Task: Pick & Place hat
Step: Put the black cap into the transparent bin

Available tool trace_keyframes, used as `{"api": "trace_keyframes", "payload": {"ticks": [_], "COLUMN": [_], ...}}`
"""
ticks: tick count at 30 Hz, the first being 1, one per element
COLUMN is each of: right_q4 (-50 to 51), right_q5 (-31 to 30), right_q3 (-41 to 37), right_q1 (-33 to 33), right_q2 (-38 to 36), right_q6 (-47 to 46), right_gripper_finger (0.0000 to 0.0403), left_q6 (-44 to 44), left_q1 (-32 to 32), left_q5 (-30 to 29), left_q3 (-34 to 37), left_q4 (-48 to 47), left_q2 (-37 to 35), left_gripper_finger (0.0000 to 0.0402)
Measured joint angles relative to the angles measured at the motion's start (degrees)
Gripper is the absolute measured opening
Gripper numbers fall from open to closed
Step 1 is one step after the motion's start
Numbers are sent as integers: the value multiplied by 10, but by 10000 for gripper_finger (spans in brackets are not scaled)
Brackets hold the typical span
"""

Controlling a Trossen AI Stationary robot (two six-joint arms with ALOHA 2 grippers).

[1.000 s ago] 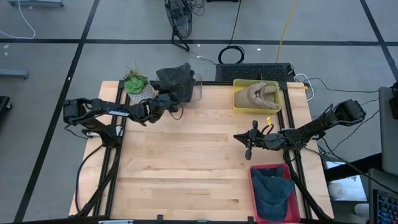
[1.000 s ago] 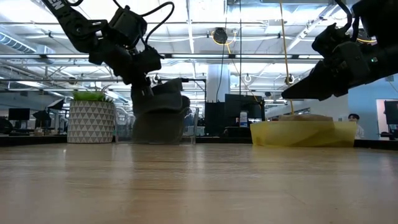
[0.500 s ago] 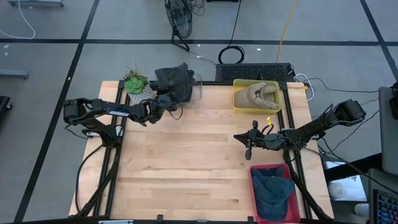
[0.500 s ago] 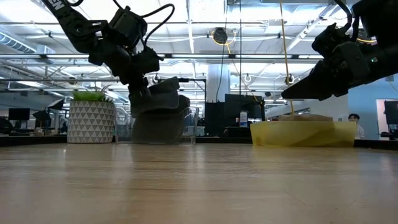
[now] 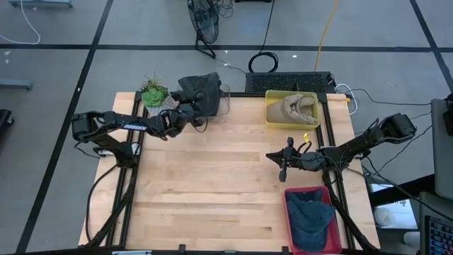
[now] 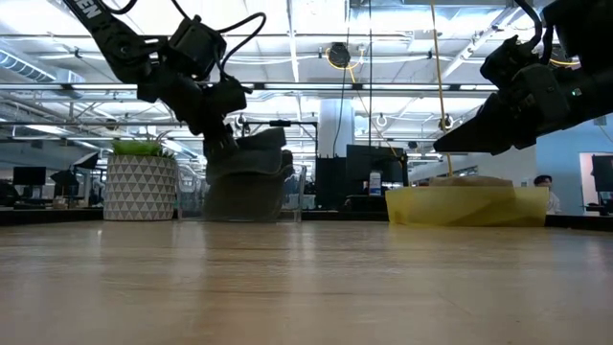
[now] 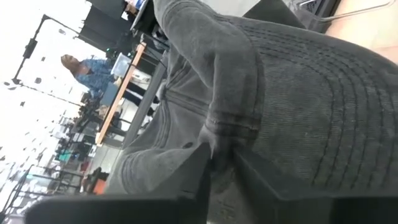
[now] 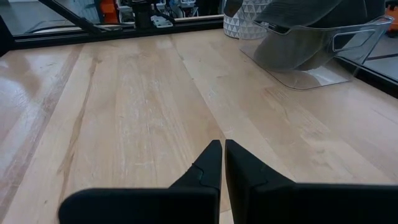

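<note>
— Where is the hat?
— The dark grey hat (image 5: 202, 91) sits at the far left of the table (image 5: 212, 184), partly in a clear plastic bin (image 5: 221, 105) and partly raised above its rim. In the low view it (image 6: 251, 153) bulges over the bin (image 6: 287, 196).

— Who has it?
— The left gripper (image 5: 190, 112) reaches in from the left and pinches a fold of the hat's fabric. The left wrist view shows the two dark fingers (image 7: 193, 177) pressed close on a seam of the grey cloth (image 7: 292, 93).

— What stands beside it?
— A small green plant in a patterned white pot (image 5: 157, 98), just left of the bin, at the table's far left corner. In the low view the pot (image 6: 141, 184) is left of the hat.

— And the other arm?
— The right gripper (image 5: 282, 167) hangs over the right side of the table, well apart from the hat, its fingers (image 8: 208, 165) pressed together with nothing between them.

— Anything else on the table?
— A yellow bin (image 5: 272, 113) at the far right holds a tan hat (image 5: 296, 108). A red bin (image 5: 290, 212) at the near right holds a dark blue hat (image 5: 310, 219)
</note>
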State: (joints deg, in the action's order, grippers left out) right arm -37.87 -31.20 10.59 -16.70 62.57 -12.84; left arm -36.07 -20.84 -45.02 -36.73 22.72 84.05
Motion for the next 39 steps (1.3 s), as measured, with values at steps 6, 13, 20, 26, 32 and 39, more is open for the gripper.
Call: {"api": "trace_keyframes", "payload": {"ticks": [6,13,20,26,32,39], "right_q4": [0,0,0,1,6,6], "right_q5": [0,0,0,0,0,0], "right_q3": [0,0,0,0,0,0], "right_q1": [0,0,0,0,0,0], "right_q2": [0,0,0,0,0,0], "right_q6": [0,0,0,0,-2,-2], "right_gripper_finger": [0,0,0,0,0,0], "left_q6": [-1,2,3,-3,-12,-44], "left_q1": [8,5,2,13,35,65], "left_q5": [-41,-72,-59,-31,-40,-50], "left_q3": [1,1,1,1,1,1], "left_q4": [10,34,19,18,13,14], "left_q2": [0,-1,-1,-1,-2,-2], "left_gripper_finger": [121,136,136,136,136,136]}}
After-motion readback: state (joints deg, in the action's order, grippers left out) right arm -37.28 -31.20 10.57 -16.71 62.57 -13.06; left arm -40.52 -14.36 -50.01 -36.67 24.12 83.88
